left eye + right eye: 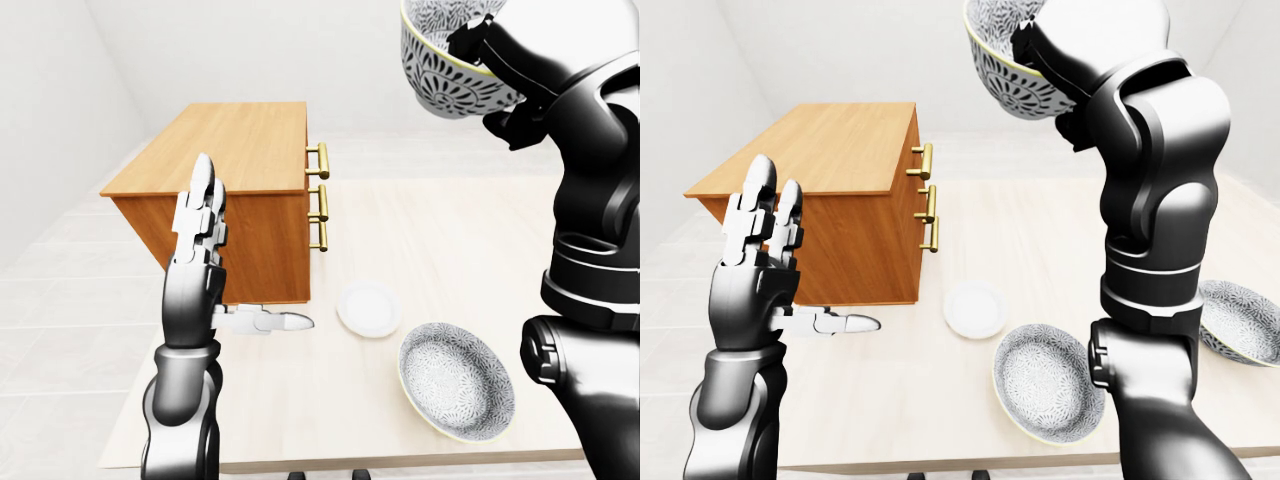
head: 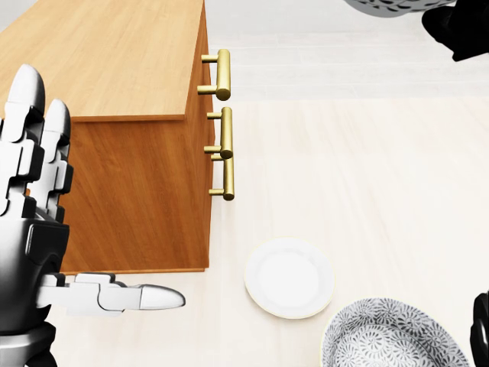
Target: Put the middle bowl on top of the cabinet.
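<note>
My right hand (image 1: 478, 47) is shut on the rim of a black-and-white patterned bowl (image 1: 440, 70) and holds it tilted, high in the air. It hangs above the table and to the right of the wooden cabinet (image 1: 240, 150). In the head view only a sliver of the bowl (image 2: 386, 6) shows at the top edge. The cabinet's flat top is bare, and its brass handles (image 1: 320, 195) face right. My left hand (image 1: 228, 268) stands open and upright by the cabinet's near left corner, thumb pointing right, holding nothing.
On the pale table (image 1: 450, 230), a small white plate (image 1: 368, 308) lies just right of the cabinet's base. A second patterned bowl (image 1: 457, 380) rests near the table's bottom edge. A third bowl (image 1: 1240, 320) sits at the far right, behind my black right arm (image 1: 1150, 200).
</note>
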